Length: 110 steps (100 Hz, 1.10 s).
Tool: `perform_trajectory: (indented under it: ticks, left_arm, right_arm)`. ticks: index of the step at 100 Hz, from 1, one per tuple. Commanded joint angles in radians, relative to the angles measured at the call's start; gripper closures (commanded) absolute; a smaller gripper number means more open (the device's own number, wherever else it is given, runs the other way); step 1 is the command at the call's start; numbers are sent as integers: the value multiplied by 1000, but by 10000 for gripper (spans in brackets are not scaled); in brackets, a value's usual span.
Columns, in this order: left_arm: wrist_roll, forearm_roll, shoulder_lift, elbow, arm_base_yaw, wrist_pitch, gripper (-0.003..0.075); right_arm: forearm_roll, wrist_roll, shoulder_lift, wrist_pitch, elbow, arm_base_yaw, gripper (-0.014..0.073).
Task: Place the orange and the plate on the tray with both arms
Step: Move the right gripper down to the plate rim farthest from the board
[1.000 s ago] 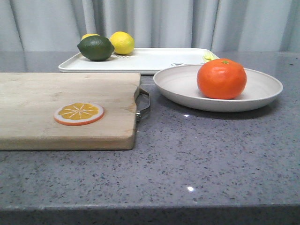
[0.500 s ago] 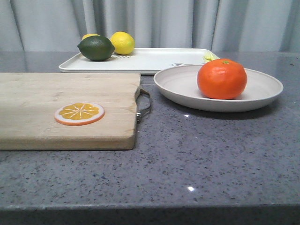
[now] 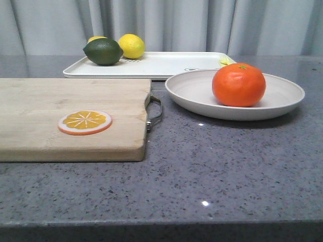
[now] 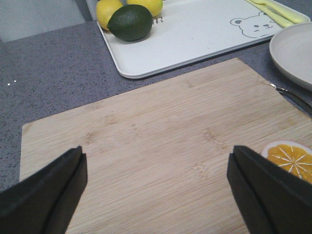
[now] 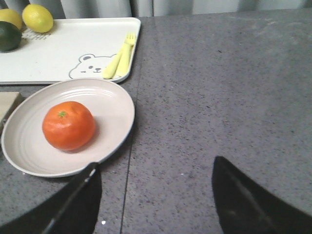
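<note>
The orange [image 3: 238, 84] sits on the off-white plate [image 3: 282, 98] at the right of the counter, just in front of the white tray [image 3: 166, 64]. Neither gripper shows in the front view. My left gripper [image 4: 157, 161] is open and empty above the wooden cutting board [image 4: 156, 136], with the tray [image 4: 195, 34] beyond it. My right gripper [image 5: 155, 175] is open and empty over bare counter, beside the plate [image 5: 112, 105] that holds the orange [image 5: 68, 125]. The tray [image 5: 53, 56] lies behind the plate.
A dark green lime [image 3: 103, 51] and two lemons [image 3: 131, 46] sit at the tray's left end. Pale yellow cutlery [image 5: 119, 61] lies at its right end. An orange slice disc [image 3: 85, 122] rests on the cutting board [image 3: 70, 101], whose metal handle [image 3: 154, 112] points toward the plate.
</note>
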Motion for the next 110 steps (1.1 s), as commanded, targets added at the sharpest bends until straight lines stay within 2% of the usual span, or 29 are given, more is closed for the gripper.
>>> perform_trajectory:
  ticks: [1, 23, 61, 110]
  left_arm:
    - [-11, -9, -4, -25, 6, -83, 153]
    - [-11, -9, -4, -25, 6, -83, 153]
    - [-11, -9, -4, -25, 6, -83, 153]
    - [-11, -9, -4, -25, 6, -83, 153]
  right_arm:
    - [58, -32, 71, -127, -35, 0, 99]
    - [148, -98, 338, -227, -63, 0, 99]
    - [163, -98, 717, -268, -258, 0, 99]
    - [202, -98, 975, -291, -304, 54, 99]
